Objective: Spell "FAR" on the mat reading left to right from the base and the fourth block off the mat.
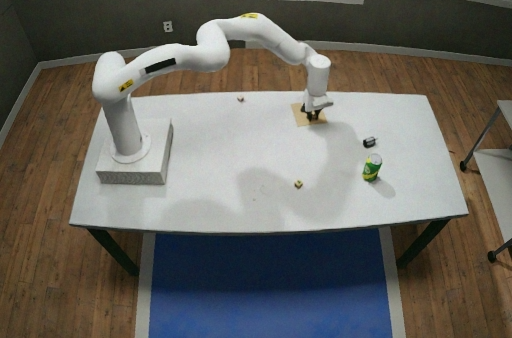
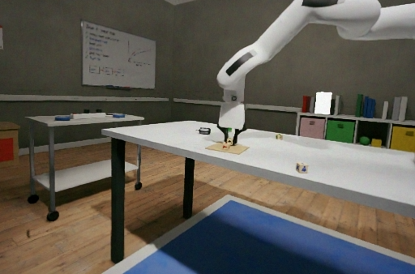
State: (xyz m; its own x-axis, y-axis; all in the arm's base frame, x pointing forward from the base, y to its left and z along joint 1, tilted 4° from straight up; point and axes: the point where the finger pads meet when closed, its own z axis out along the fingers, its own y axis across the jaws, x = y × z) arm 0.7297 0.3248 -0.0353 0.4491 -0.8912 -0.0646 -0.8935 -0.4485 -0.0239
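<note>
The jaws grip a block low over the mat, so placing looks in hand. Next it likely needs releasing squarely, then fetching another block from the tabletop.
</note>
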